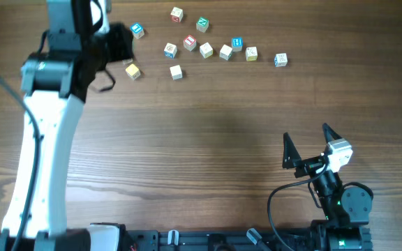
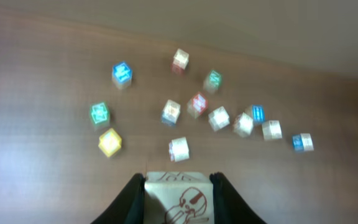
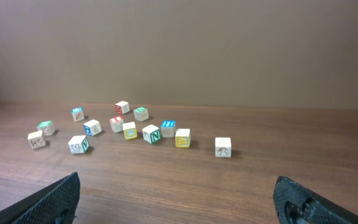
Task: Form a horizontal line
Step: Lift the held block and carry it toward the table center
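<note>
Held block: white, red drawing, clamped in left hand, upper left of overhead frame. Loose blocks: scattered along top of worktop, several in rough slanted row, no straight line yet. Right hand: spread wide, empty, lower right. Most placing judged outstanding.

Left arm: extended from the near edge of the table to its far-left area. Left gripper: fingers closed on a block. Right gripper: by the table's near-right edge, jaws spread wide.
</note>
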`<act>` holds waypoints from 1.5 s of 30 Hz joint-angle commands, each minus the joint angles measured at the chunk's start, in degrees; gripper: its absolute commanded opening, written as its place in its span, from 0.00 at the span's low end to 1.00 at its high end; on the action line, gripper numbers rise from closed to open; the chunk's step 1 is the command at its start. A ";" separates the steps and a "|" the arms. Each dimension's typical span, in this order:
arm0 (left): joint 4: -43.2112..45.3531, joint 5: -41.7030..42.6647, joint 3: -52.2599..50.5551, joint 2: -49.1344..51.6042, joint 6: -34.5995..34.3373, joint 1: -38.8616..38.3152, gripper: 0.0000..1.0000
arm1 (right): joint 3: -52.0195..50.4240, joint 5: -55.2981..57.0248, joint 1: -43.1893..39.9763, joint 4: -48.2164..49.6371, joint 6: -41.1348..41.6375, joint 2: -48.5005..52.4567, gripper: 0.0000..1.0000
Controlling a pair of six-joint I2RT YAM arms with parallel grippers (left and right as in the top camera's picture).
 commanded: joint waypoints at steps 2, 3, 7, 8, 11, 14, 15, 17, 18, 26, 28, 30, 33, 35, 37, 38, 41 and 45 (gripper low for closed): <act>-15.45 1.75 -0.55 -3.02 -1.38 0.15 0.19 | -0.04 -0.52 0.28 0.26 0.15 -0.42 1.00; -19.71 1.73 -0.57 -2.43 -1.38 0.15 0.17 | -0.04 -0.52 0.28 0.26 0.17 -0.42 1.00; -23.74 1.73 -2.71 -1.33 -1.38 0.15 0.16 | -0.04 -0.52 0.28 0.26 0.17 -0.42 1.00; -23.54 1.75 -3.91 -1.33 -1.40 0.15 0.16 | -0.04 -0.52 0.28 0.26 0.15 -0.42 1.00; -21.94 1.75 -9.79 -1.33 -1.77 0.15 0.16 | -0.07 -0.52 0.28 0.26 0.17 -0.42 1.00; -15.98 1.79 -18.73 -1.33 -5.68 0.15 0.16 | -0.04 -0.52 0.28 0.26 0.17 -0.42 1.00; -14.05 2.25 -21.07 -1.33 -6.36 0.15 0.16 | -0.04 -0.52 0.28 0.26 0.17 -0.42 1.00; -8.68 2.60 -26.36 -1.33 -8.07 -0.35 0.17 | -0.04 -0.52 0.28 0.26 0.17 -0.42 1.00; -5.79 2.60 -28.92 -1.33 -8.70 -1.01 0.17 | -0.04 -0.52 0.28 0.26 0.17 -0.42 1.00; 14.45 -0.74 -41.66 -0.74 -8.68 -11.32 0.17 | -0.04 -0.52 0.28 0.26 0.17 -0.42 1.00; 17.33 -9.22 -41.81 0.96 -8.70 -15.13 0.14 | -0.04 -0.52 0.28 0.26 0.15 -0.42 1.00; 20.33 -11.21 -41.81 3.19 -8.68 -17.70 0.13 | -0.04 -0.52 0.28 0.26 0.17 -0.42 1.00; 23.58 -13.03 -41.81 7.65 -8.70 -19.37 0.13 | -0.04 -0.52 0.28 0.26 0.17 -0.42 1.00; 24.09 -13.11 -41.79 9.18 -8.72 -19.45 0.13 | -0.04 -0.52 0.28 0.26 0.15 -0.42 1.00; 24.83 -13.14 -41.81 9.31 -8.70 -19.45 0.13 | -0.04 -0.52 0.28 0.26 0.15 -0.42 1.00; 25.33 -13.14 -41.81 9.35 -8.70 -19.45 0.13 | -0.04 -0.52 0.28 0.26 0.20 -0.42 1.00; 26.27 -13.14 -41.81 9.42 -8.70 -19.45 0.13 | -0.04 -0.52 0.28 0.26 0.20 -0.42 1.00; 26.43 -13.14 -41.81 10.82 -9.14 -19.45 0.15 | -0.04 -0.52 0.28 0.26 0.17 -0.42 1.00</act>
